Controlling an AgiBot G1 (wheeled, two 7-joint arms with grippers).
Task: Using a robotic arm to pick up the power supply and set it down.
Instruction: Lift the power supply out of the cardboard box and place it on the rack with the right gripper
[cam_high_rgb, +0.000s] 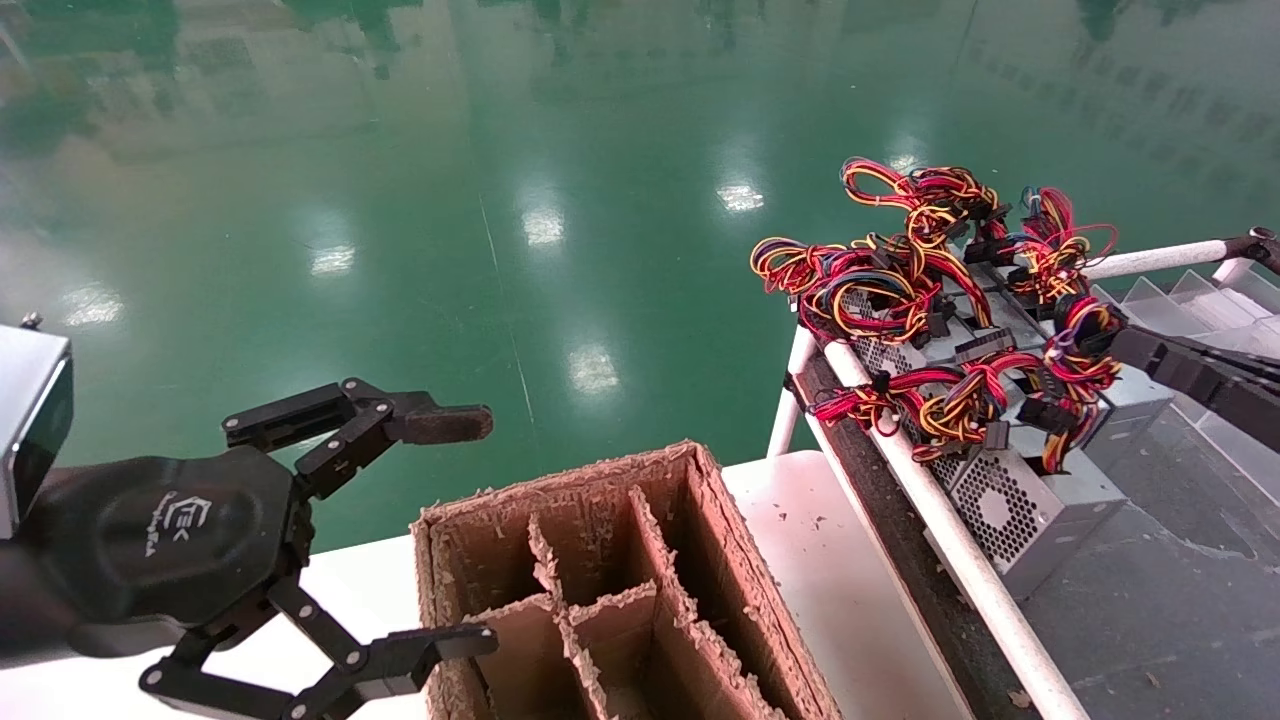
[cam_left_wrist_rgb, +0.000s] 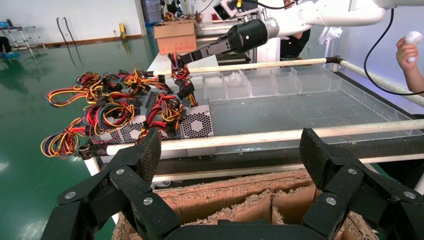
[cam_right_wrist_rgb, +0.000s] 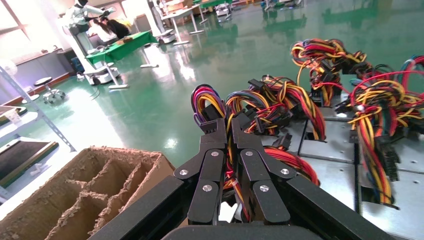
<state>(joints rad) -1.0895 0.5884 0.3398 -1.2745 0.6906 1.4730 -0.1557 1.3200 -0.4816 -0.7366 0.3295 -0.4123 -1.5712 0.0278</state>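
Note:
Several silver-grey power supplies lie side by side on a railed tray at the right, each with red, yellow and black wires. My right gripper (cam_high_rgb: 1100, 338) (cam_right_wrist_rgb: 227, 125) reaches in from the right. It is shut on a raised wire bundle (cam_high_rgb: 1085, 365) (cam_right_wrist_rgb: 210, 102), also seen far off in the left wrist view (cam_left_wrist_rgb: 176, 67). The bundle hangs down toward the nearest power supply (cam_high_rgb: 1010, 510) (cam_left_wrist_rgb: 197, 122), whose box rests on the tray. My left gripper (cam_high_rgb: 475, 530) (cam_left_wrist_rgb: 230, 150) hovers open and empty by the left edge of a cardboard box.
The worn cardboard box (cam_high_rgb: 715, 560) (cam_left_wrist_rgb: 240, 192) (cam_right_wrist_rgb: 90, 185) with inner dividers stands on the white table (cam_high_rgb: 830, 560). A white rail (cam_high_rgb: 930, 500) (cam_left_wrist_rgb: 260, 136) edges the tray. Clear plastic bins (cam_high_rgb: 1200, 295) (cam_left_wrist_rgb: 280, 85) line its far side. Green floor lies beyond.

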